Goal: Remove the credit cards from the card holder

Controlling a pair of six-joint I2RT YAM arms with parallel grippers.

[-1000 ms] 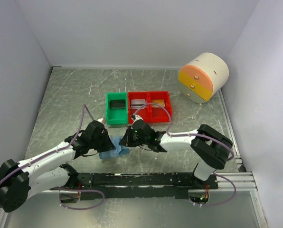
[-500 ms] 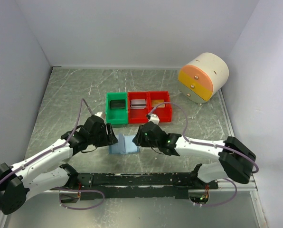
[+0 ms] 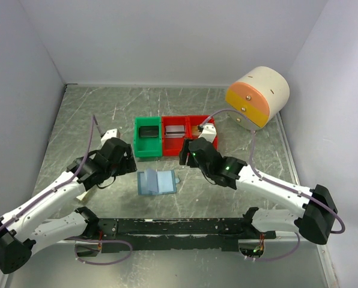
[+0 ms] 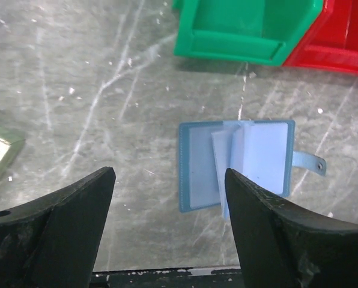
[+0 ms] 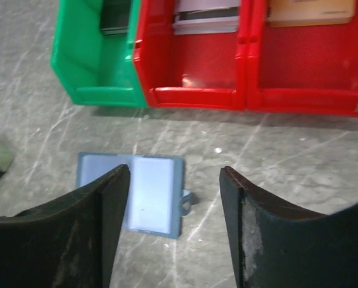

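Card holder [image 3: 157, 182] lies open on table [image 3: 95, 120], released. Left gripper [image 4: 169, 175] and right gripper [image 5: 174, 172], earlier pinching it, now spread and drawn back, apart from it.

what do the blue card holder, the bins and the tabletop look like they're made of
Card holder: probably vinyl or faux leather, matte, with a darker sewn-looking border and translucent plastic sleeves inside.
Green bin and red bins: moulded plastic, smooth, slightly glossy.
Tabletop: grey marble-look surface with white veins; real stone or printed laminate, cannot tell.
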